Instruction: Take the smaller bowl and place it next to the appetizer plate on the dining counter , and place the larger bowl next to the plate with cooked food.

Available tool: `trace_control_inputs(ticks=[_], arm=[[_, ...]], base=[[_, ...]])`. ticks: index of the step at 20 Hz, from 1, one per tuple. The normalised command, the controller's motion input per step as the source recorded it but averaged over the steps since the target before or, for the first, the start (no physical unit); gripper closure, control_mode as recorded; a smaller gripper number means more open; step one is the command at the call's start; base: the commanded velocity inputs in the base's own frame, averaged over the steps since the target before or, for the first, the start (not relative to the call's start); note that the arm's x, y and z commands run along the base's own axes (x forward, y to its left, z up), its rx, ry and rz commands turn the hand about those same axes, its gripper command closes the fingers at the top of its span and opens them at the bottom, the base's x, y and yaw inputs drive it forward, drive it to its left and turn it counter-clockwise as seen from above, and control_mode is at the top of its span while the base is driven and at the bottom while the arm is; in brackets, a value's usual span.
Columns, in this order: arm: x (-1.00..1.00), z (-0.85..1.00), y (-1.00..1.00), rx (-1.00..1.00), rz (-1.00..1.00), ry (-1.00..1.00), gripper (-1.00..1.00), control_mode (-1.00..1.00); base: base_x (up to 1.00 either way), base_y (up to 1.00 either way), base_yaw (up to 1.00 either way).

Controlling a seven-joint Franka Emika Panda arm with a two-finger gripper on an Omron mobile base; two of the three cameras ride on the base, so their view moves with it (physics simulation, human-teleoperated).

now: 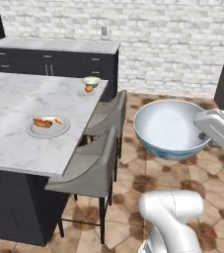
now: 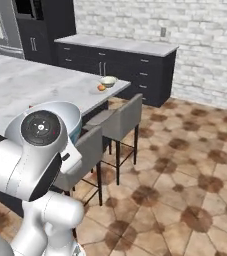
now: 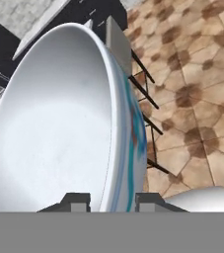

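My gripper point(image 3: 113, 202) is shut on the rim of the larger bowl point(image 3: 59, 128), white inside with a blue and red pattern outside. One finger point(image 3: 76, 200) is inside the rim and the other outside. The larger bowl point(image 1: 171, 128) hangs in the air over the tiled floor, right of the dining counter point(image 1: 10, 99), with my gripper point(image 1: 201, 135) at its right rim. The plate with cooked food point(image 1: 48, 127) lies near the counter's right edge. At the far corner sits the smaller bowl point(image 1: 91, 80), touching the appetizer plate point(image 1: 87, 92), which bears an orange piece. The smaller bowl point(image 2: 108, 80) is far off.
Two grey stools point(image 1: 91, 168) point(image 1: 111, 112) stand along the counter's right side, between the counter and the held bowl. A dark cabinet with a marble worktop point(image 1: 54, 47) runs along the white brick wall. Brown tiled floor point(image 2: 185, 165) spreads to the right.
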Motion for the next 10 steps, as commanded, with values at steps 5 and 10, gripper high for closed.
trace_control_inputs(ticks=[5, 10], arm=[[0.0, 0.0, 0.0, 0.0, 0.0, 0.0, 1.0, 1.0], [0.0, 0.0, 0.0, 0.0, 0.0, 0.0, 1.0, 1.0]], base=[[0.53, -1.0, 0.51], [0.52, -1.0, 0.54]])
